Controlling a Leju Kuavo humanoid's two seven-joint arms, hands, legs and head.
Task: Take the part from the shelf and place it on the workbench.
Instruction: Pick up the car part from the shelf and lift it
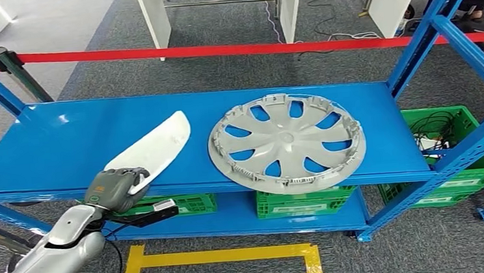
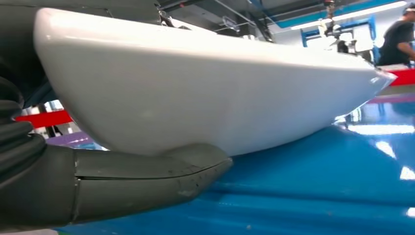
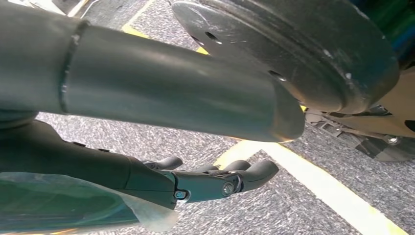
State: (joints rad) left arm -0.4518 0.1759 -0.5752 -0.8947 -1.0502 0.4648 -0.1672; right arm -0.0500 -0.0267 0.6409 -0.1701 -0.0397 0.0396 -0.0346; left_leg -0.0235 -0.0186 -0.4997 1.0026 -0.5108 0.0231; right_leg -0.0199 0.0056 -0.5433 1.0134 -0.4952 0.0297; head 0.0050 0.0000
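Left hand (image 1: 116,189) grips white part (image 1: 155,148) at shelf (image 1: 51,151) edge; right hand (image 3: 215,178) empty, fingers loosely apart.

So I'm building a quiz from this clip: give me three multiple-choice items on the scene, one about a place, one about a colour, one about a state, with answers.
1. Where does the hubcap lie?
A. On the blue shelf
B. In a green crate
C. On the floor

2. What colour is the part in the left hand?
A. Black
B. White
C. Yellow

3. What is the left hand doing?
A. Hanging free
B. Resting flat on the hubcap
C. Gripping the white part

Answers:
1 A: the hubcap lies flat on the shelf.
2 B: the part is glossy white.
3 C: the left hand grips the part's near end, thumb under it.
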